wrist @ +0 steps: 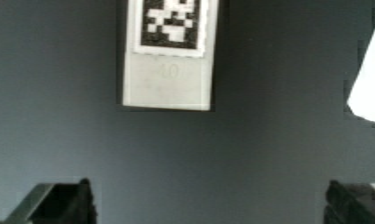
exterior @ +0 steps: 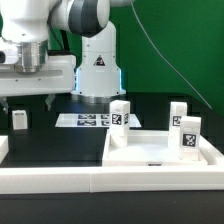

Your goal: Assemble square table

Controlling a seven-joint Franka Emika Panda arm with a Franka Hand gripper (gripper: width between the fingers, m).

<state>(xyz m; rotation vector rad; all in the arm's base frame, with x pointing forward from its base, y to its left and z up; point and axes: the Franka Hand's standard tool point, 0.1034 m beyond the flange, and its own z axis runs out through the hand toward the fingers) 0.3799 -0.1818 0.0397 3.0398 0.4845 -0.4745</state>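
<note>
A: In the exterior view, where are the parts of the square table?

B: The table top, a white tray with a raised rim, lies at the front, toward the exterior view's right. Three leg posts stand upright at it: one at its far edge, one further to the right, one nearer to the camera (I cannot tell if they stand inside the rim or just behind it). A fourth small leg lies apart on the black table, at the exterior view's left, below the arm. The marker board lies flat behind.

A: And the gripper?

B: It hangs above that lone leg, and nothing is between its fingers.

A: What does the wrist view add?

B: It shows the jaws spread wide, both fingertips dark at the edge of the picture, well apart. Between them, further ahead, one white leg with its tag is seen, not touched. The exterior view does not show this gap so clearly; the wrist view does not show the top.

A: How will a leg handle?

B: I judge it light, stiff plastic, a little slippery. I would take it on two flat opposite sides, near the middle.
</note>
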